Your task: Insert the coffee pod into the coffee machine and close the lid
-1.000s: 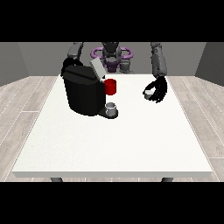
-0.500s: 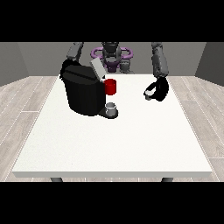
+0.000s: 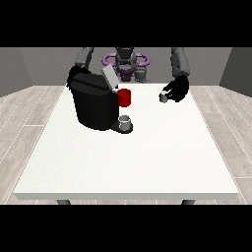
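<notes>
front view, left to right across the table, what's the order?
Coffee machine → grey cup on its tray → small grey pod → the hand at the view's right, fingers curled on the pod.

Coffee machine (image 3: 93, 104) on table (image 3: 147, 157) at left, coffee pod (image 3: 163, 98) far right.

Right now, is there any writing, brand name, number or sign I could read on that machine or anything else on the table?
None: no readable text shows anywhere.
Coffee machine: plain black, no brand or label visible.
Red part on its front: no marking.
Small grey cup at its base: no marking.
Small grey pod at the hand at the view's right: too small to tell.
</notes>
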Robot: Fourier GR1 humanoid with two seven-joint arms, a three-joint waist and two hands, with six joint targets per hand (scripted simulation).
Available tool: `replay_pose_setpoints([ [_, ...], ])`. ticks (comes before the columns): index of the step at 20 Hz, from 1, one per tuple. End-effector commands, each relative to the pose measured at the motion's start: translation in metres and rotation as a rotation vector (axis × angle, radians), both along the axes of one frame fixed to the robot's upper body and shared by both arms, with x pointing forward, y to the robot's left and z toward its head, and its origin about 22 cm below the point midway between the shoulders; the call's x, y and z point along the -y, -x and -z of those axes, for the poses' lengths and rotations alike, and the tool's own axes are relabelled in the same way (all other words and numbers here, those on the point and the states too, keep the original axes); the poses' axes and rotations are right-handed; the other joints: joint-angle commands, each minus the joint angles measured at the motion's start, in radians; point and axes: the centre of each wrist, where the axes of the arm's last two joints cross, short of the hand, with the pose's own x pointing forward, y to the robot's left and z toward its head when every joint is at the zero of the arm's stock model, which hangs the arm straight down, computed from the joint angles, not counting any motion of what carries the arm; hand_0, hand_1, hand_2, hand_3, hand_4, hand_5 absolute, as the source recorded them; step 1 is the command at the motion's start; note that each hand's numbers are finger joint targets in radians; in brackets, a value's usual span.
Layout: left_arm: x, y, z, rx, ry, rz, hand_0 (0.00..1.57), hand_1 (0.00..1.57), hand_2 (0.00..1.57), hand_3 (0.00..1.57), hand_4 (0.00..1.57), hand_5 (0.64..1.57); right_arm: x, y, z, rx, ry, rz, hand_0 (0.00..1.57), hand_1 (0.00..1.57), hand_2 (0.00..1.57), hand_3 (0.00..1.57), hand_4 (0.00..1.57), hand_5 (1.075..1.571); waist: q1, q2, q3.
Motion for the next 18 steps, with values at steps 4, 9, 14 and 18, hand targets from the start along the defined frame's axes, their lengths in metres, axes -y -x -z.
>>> replay_pose_setpoints([
  [4, 0.027, -0.022, -0.043, 0.013, -0.003, 0.096, 1.26, 1.26, 1.33, 1.29, 0.54, 1.571, 0.002, -0.002, 0.017, -0.053, -0.001, 0.004, 0.00, 0.00, 0.00, 0.00, 0.44, 1.571, 0.021, -0.045, -0.0001],
  [9, 0.057, -0.035, -0.058, 0.020, 0.001, 0.057, 1.26, 1.26, 1.33, 1.29, 0.54, 1.571, -0.021, -0.003, 0.013, -0.011, -0.009, -0.048, 0.00, 0.00, 0.00, 0.00, 0.50, 1.571, -0.030, -0.045, -0.0002],
  [14, 0.061, -0.041, -0.068, 0.023, 0.021, 0.045, 1.25, 1.25, 1.33, 1.28, 0.54, 1.571, -0.021, -0.002, -0.001, -0.041, -0.029, -0.084, 0.00, 0.00, 0.00, 0.00, 0.50, 1.571, -0.082, -0.060, -0.0005],
  [18, 0.064, -0.055, -0.131, 0.171, 0.008, 0.038, 1.02, 1.02, 1.21, 1.23, 0.50, 1.571, -0.034, -0.017, -0.016, 0.067, -0.012, -0.083, 0.00, 0.00, 0.00, 0.00, 0.52, 1.571, -0.097, 0.023, -0.0004],
])
